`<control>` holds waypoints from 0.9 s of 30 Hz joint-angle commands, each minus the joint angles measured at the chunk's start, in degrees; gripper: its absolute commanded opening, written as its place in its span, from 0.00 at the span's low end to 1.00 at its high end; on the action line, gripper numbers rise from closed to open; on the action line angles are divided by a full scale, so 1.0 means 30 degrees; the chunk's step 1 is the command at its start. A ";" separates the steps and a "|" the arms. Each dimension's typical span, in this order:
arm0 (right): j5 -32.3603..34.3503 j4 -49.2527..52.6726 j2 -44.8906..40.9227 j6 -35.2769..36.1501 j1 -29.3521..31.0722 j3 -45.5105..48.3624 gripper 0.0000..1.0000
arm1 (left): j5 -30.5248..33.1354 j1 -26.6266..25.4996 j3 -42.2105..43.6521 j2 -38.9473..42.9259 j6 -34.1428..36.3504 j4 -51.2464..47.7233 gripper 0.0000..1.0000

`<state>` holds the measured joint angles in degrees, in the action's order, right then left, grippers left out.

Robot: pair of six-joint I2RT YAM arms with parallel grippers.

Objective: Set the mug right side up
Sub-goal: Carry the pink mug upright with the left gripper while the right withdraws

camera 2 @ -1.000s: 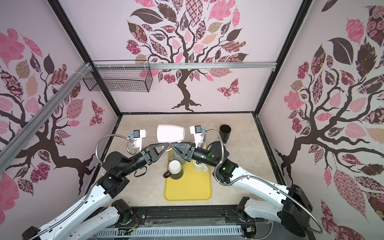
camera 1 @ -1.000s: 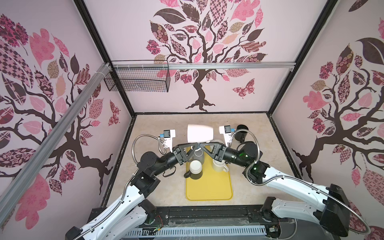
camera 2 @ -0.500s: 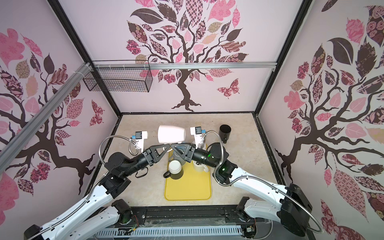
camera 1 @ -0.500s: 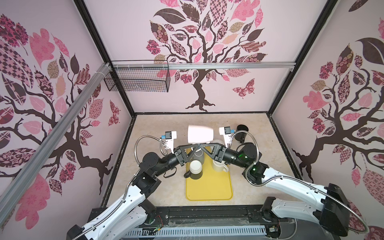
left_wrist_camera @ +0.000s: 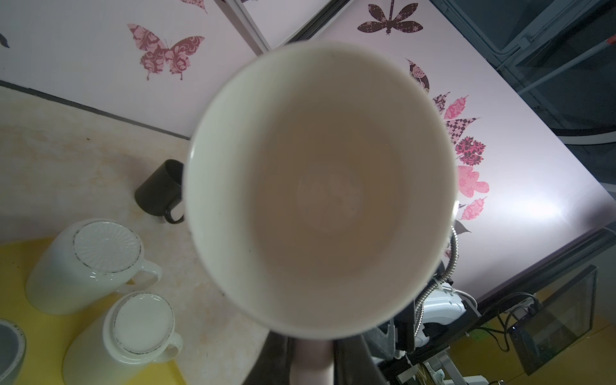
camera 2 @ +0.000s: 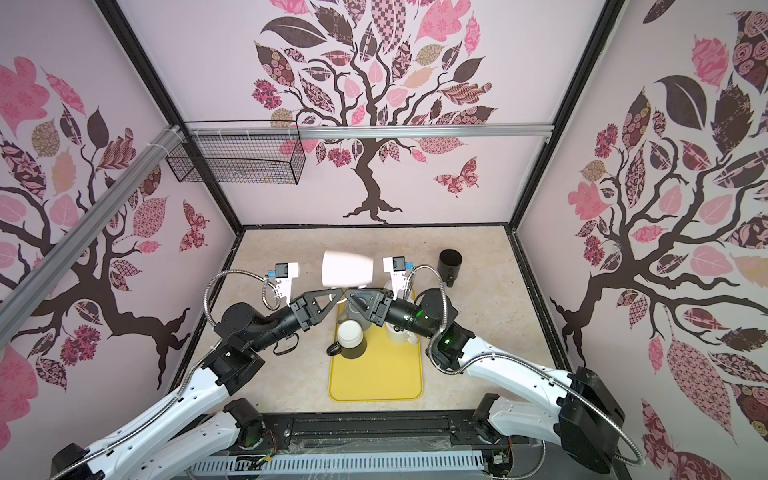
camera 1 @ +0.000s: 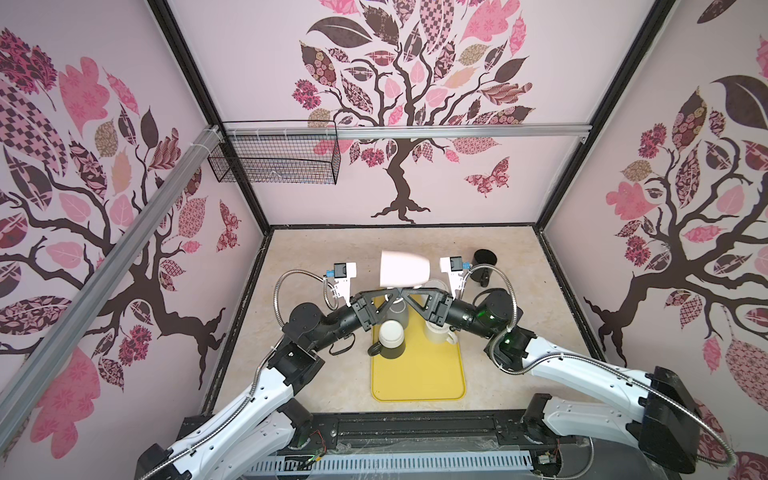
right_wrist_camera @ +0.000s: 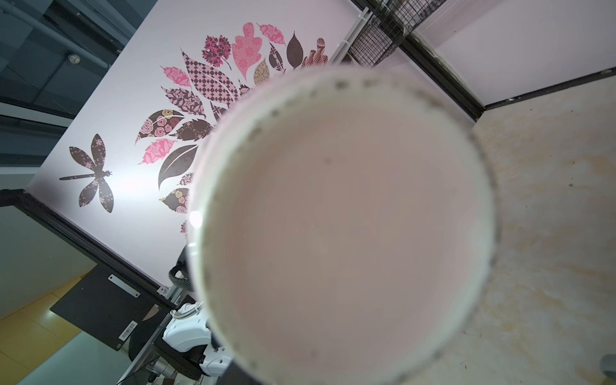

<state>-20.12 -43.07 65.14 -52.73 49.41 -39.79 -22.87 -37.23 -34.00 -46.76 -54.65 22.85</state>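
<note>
The white mug [camera 1: 405,269] [camera 2: 348,269] hangs on its side above the far end of the yellow tray [camera 1: 419,386], mouth toward the left arm. My left gripper [camera 1: 394,296] [camera 2: 340,296] is shut on the mug's handle [left_wrist_camera: 311,365], which sits between the dark fingers [left_wrist_camera: 278,360]. The left wrist view looks straight into the mug's mouth [left_wrist_camera: 320,190]. My right gripper [camera 1: 405,294] [camera 2: 350,296] meets the left one at the same spot under the mug. In the right wrist view the mug's base [right_wrist_camera: 343,226] fills the picture and hides the jaws.
Upside-down mugs stand on the tray: a dark one with a white base [camera 1: 390,340], a grey one [camera 1: 438,332], and two white ones [left_wrist_camera: 90,263] [left_wrist_camera: 133,330]. A black mug [camera 1: 485,259] [left_wrist_camera: 161,191] stands at the back right. A wire basket [camera 1: 274,160] hangs on the back wall.
My left gripper has stayed shut on the mug's handle. The mug has stayed almost where it was, and the right arm has barely moved.
</note>
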 commanded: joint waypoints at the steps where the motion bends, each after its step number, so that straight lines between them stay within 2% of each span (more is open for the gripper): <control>1: 0.0085 -0.0408 -0.1173 0.0852 0.0245 0.0104 0.40 | 0.2091 0.0164 -0.0152 0.0071 0.0703 0.0357 0.00; 4: 0.0546 0.0250 -0.1817 0.1387 0.0231 0.0451 0.53 | 0.2488 0.0191 -0.0266 0.0148 0.1136 -0.0015 0.00; 6: 0.0870 0.0937 -0.2230 0.1600 0.0235 0.0594 0.69 | 0.2567 0.0194 -0.0396 0.0077 0.1432 -0.0102 0.00; 8: 0.0952 0.1808 -0.2579 0.1977 0.0231 0.0607 0.81 | 0.2764 0.0194 -0.0788 -0.0068 0.2050 -0.0646 0.00; 13: 0.2414 0.5238 -0.3816 0.3052 0.0228 0.0566 1.00 | 0.3744 0.0192 -0.2461 -0.0882 0.3968 -0.3297 0.00; 15: 0.3531 0.7325 -0.4540 0.3792 0.0204 0.0203 1.00 | 0.4314 0.0178 -0.3518 -0.1573 0.4885 -0.5004 0.00; 20: 0.8142 1.3397 -0.6037 0.5682 0.0179 -0.1231 1.00 | 0.5412 0.0194 -0.6845 -0.4016 0.6928 -0.8951 0.00; 23: 1.0301 1.6194 -0.6205 0.6975 0.0172 -0.2264 1.00 | 0.5420 0.0139 -0.8166 -0.5560 0.7221 -0.9707 0.00; 27: 1.2238 1.7367 -0.7046 0.6540 0.0174 -0.2280 1.00 | 0.5969 -0.0333 -0.9884 -0.7483 0.7874 -1.0158 0.00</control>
<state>8.64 1.72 46.19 -35.07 49.80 -45.52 -6.90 -37.26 -57.21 -67.26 -34.89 -8.71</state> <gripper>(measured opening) 0.997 0.162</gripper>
